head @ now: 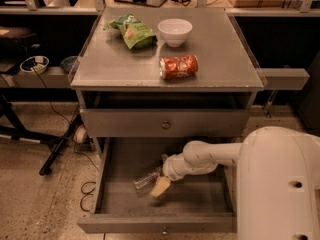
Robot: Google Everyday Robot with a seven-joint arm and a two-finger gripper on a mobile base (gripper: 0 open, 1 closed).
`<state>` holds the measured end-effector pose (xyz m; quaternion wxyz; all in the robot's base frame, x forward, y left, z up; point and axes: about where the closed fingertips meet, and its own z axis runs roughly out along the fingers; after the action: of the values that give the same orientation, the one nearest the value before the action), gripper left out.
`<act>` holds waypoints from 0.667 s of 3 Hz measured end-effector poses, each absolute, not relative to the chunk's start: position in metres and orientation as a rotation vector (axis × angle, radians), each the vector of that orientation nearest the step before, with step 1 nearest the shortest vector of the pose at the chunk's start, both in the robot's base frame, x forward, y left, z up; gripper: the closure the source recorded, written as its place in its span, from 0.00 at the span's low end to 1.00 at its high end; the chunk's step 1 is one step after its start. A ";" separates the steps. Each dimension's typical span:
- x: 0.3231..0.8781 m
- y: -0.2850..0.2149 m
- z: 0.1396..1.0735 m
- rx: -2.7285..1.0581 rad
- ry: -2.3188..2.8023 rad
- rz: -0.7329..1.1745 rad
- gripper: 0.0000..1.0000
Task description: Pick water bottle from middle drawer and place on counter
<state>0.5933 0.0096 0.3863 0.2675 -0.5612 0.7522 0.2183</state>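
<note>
Clear plastic with faint ribbing, the water bottle lies on its side on the floor of the middle drawer, tilted so that one end points toward the front left and the other toward the gripper. It looks pale and see-through against the grey metal; its cap and label band cannot be made out. The gripper is right at the bottle's right end, low in the drawer, but whether it has closed on the bottle cannot be told. The white arm reaches in from the right, out of the robot's bulky body. The drawer is pulled well out, a shallow grey box with low walls. Above it sits a shut drawer front with a round knob. On the counter a red-orange soda can lies on its side near the front, with a white bowl and a green snack bag farther back.
</note>
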 end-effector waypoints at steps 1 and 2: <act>0.593 0.010 0.386 -1.514 2.030 0.589 0.24; 0.593 0.010 0.386 -1.514 2.030 0.589 0.47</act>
<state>0.5933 0.0096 0.3863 0.2674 -0.5612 0.7522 0.2183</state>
